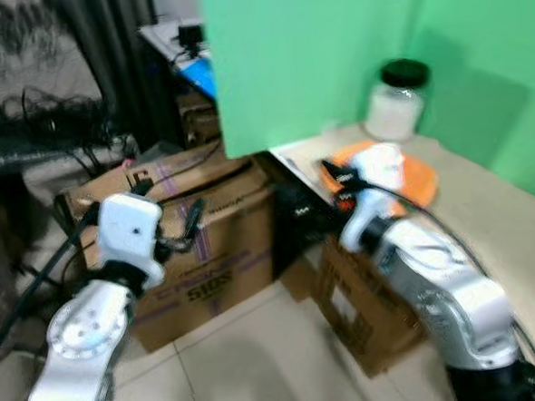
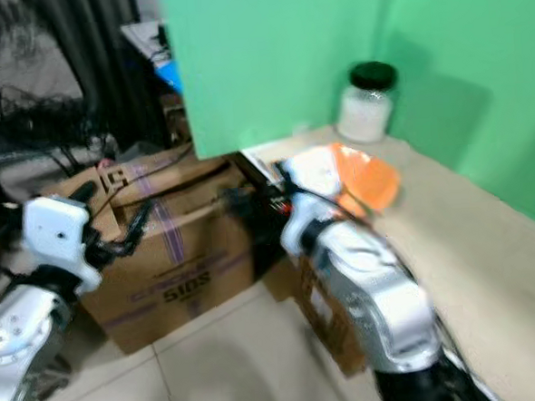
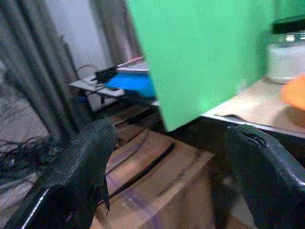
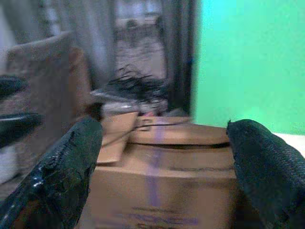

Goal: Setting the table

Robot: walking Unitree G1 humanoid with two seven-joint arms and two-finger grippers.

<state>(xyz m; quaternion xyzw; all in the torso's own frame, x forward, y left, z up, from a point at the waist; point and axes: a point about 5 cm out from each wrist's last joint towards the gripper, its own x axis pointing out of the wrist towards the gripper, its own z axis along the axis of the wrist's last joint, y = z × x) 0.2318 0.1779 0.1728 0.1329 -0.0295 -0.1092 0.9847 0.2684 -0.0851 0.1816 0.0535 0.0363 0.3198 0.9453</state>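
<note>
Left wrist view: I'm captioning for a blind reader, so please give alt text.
The left gripper, fingers open and empty, points over a cardboard box toward a green board. Beyond it, a table edge holds a white jar.

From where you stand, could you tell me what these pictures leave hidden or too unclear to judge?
- Orange plate: in the left eye view the right arm covers its near part; blur hides whether anything lies on it.
- Jar: blurred, so the white contents cannot be identified.
- Cardboard box: its printing is too blurred to read fully.
- Table: cut off by the right edge of the picture.
</note>
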